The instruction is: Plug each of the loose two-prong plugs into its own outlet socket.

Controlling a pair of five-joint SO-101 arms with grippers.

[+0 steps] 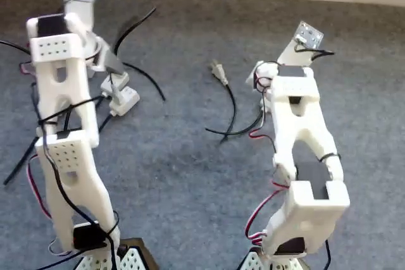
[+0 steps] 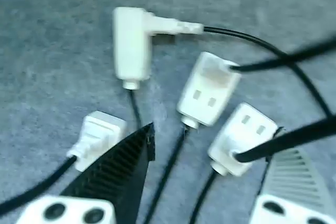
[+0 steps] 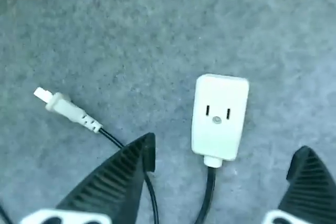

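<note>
Well, R gripper [image 3: 227, 147] spread wide over socket [image 3: 220, 116], loose plug [image 3: 68, 109] beside.

- Between the left gripper's [image 2: 210, 182] spread fingers, one socket [image 2: 206, 90] and the neighbouring socket [image 2: 242, 136] lie just beside each other, leaving a narrow gap.
- A black cord [image 2: 294, 137] crosses the neighbouring socket's edge.
- The lone socket [image 3: 219, 115] lies between the right gripper's [image 3: 220, 182] parted fingers, with bare carpet [image 3: 157, 35] along both long sides.
- The loose plug [image 3: 67, 108] lies well apart, and its cable [image 3: 149, 192] passes beside one finger.
</note>
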